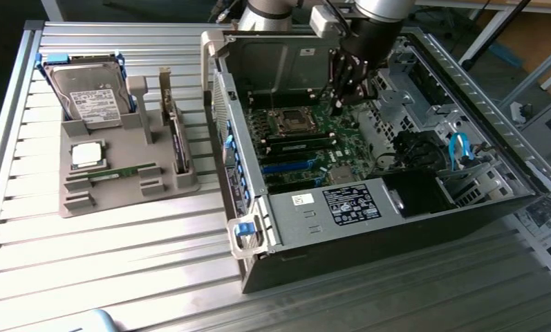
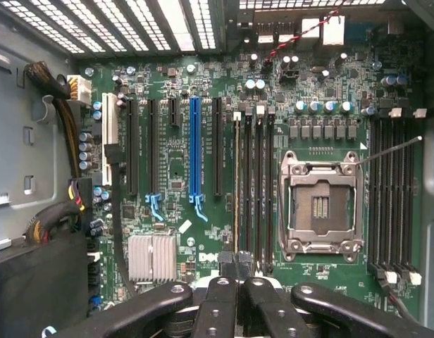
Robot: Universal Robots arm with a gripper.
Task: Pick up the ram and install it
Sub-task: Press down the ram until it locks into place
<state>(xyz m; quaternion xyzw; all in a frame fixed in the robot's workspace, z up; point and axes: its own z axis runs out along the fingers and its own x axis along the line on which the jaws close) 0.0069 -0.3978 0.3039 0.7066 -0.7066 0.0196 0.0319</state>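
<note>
pincer (image 2: 233, 282): fingers pinched together, down inside the open PC case (image 1: 256, 228) right over the motherboard (image 2: 175, 105)

ram (image 2: 236, 190): standing on edge in the slot next to the CPU socket (image 2: 321, 204), fingertips right at its end

spare ram stick (image 1: 123, 171): lying on the grey parts holder (image 1: 81, 204) near the worktop's (image 1: 118, 277) edge at the exterior view's left

hard drive (image 1: 89, 93): propped up in the same holder

arm: reaches down from the top of the exterior view, wrist pointing steeply downward
gripper (image 1: 343, 93): black, fingers hanging downward
fingers (image 2: 218, 306): pressed together, closed
wrist view: linkage bars spread to either side of the closed fingers
</note>
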